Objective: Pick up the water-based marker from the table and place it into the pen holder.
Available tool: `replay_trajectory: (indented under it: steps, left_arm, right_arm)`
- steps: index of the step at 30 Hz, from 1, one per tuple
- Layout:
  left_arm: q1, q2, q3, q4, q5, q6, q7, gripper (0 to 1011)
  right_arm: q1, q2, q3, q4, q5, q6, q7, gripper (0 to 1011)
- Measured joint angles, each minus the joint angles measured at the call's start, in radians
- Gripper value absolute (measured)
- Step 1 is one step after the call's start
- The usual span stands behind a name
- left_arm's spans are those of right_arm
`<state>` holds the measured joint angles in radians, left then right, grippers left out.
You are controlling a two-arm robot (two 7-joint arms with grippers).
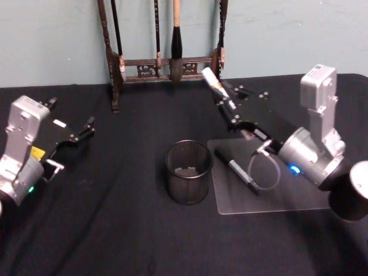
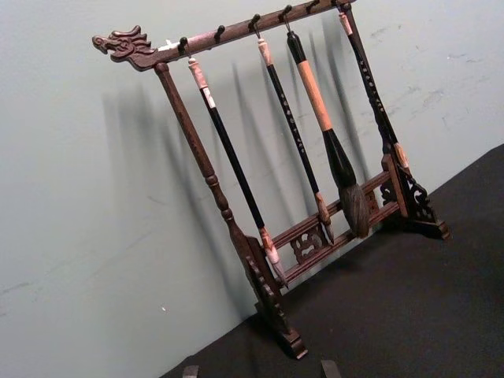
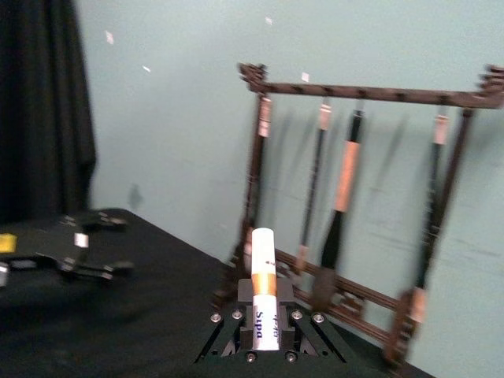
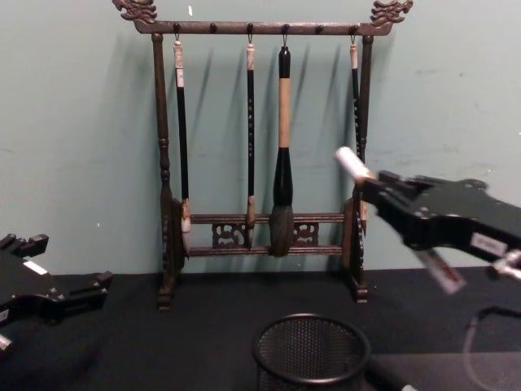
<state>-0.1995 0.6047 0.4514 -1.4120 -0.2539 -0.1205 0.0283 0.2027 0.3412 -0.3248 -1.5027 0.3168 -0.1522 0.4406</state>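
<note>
My right gripper [image 1: 229, 110] is shut on the water-based marker [image 1: 214, 84], a white barrel with a gold band, and holds it tilted in the air behind and to the right of the pen holder [image 1: 188, 171]. In the right wrist view the marker [image 3: 264, 293] sticks out between the jaws of the right gripper [image 3: 264, 340]. The chest view shows the marker's white tip [image 4: 352, 163] above the black mesh pen holder [image 4: 311, 350], which stands upright with nothing in it. My left gripper [image 1: 85, 129] is open and parked at the table's left.
A second, dark marker [image 1: 237, 169] lies on a clear mat [image 1: 287, 198] to the right of the holder. The carved wooden brush rack [image 1: 167, 64] with hanging brushes stands at the back against the wall, close behind the raised marker. The black cloth covers the table.
</note>
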Motion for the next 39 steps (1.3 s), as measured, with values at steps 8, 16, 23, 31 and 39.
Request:
replay_trajectory:
  steps: [8,16,23,31,39]
  left_arm:
    - [0.000,0.000,0.000,0.000,0.000,0.000,0.000,1001]
    - [0.000,0.000,0.000,0.000,0.000,0.000,0.000,1001]
    - [0.000,0.000,0.000,0.000,0.000,0.000,0.000,1001]
    - [0.000,0.000,0.000,0.000,0.000,0.000,0.000,1001]
    - [0.000,0.000,0.000,0.000,0.000,0.000,0.000,1001]
  right_arm:
    - [0.015,-0.044,-0.059,0.022,0.043,-0.024,0.056,171]
    - [0.034,-0.069,-0.095,0.057,0.082,-0.018,0.075,171]
    - [0.046,-0.080,-0.116,0.086,0.095,-0.008,0.077,171]
    - [0.063,-0.091,-0.136,0.120,0.097,0.001,0.074,171]
    - [0.072,-0.096,-0.145,0.144,0.096,0.011,0.066,171]
